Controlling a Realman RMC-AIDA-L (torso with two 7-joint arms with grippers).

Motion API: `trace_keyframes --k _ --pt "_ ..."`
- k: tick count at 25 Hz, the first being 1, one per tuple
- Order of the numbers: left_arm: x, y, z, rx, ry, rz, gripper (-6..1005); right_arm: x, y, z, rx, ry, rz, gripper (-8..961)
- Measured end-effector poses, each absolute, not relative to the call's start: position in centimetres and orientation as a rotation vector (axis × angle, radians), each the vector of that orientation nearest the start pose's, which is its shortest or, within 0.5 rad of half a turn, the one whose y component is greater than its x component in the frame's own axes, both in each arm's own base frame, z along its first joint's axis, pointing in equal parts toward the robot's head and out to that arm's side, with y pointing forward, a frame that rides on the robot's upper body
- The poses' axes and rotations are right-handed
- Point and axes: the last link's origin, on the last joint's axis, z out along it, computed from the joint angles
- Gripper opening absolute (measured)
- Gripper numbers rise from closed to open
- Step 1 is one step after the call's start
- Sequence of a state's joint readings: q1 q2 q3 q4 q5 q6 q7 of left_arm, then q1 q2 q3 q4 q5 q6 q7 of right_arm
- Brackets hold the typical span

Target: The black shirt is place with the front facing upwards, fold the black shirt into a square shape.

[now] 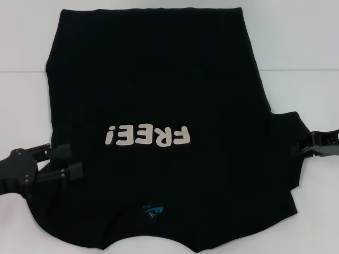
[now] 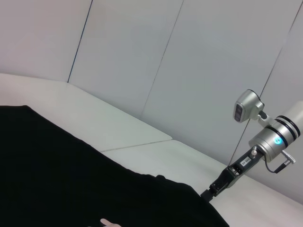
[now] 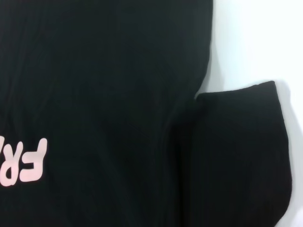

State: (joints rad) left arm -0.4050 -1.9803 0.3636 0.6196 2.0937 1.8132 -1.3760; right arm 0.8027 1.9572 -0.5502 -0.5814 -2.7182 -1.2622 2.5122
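Between both jaws, black shirt [image 1: 159,95], left gripper [image 1: 71,161] over its side, right gripper [image 1: 303,148] at sleeve.

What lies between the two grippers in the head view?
Only the black shirt, front up, spans from the left gripper to the right gripper.

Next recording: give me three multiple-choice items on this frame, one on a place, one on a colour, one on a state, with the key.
1. Where is the right gripper?
A. At the sleeve edge on the robot's right
B. Over the neck label
C. At the far hem

2. What colour is the "FREE!" lettering on the large black cloth T-shirt?
A. Yellow
B. White
C. Green

3. How does the shirt lie?
A. Rolled into a tube
B. Folded into a square
C. Spread flat, front up

Key: 1 A, its tip meets the sleeve in the head view. 2 B, pale letters on black. 3 C, the lettering and the small blue neck label both show. The left gripper sits open over the shirt's left side.
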Motion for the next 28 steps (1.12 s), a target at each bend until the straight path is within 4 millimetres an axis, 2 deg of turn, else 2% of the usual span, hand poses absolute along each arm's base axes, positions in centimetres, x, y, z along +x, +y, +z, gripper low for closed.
trace_keyframes --k 9,14,21,28 --pt "-31.9 27.7 6.5 -2.563 -0.804 -0.870 735 29.8 40.3 3.6 -2.079 1.737 -0.020 264" --pt "-31.9 27.8 6.5 -2.561 -0.805 -0.872 735 29.7 40.2 3.5 -2.089 1.725 -0.044 35" --pt "-32.0 27.7 6.5 -2.559 -0.812 -0.872 735 29.6 40.3 3.6 -2.094 1.717 -0.032 11" --pt "-32.0 27.6 6.5 -2.558 -0.812 -0.873 736 30.0 40.4 4.8 -2.071 1.737 0.033 7"
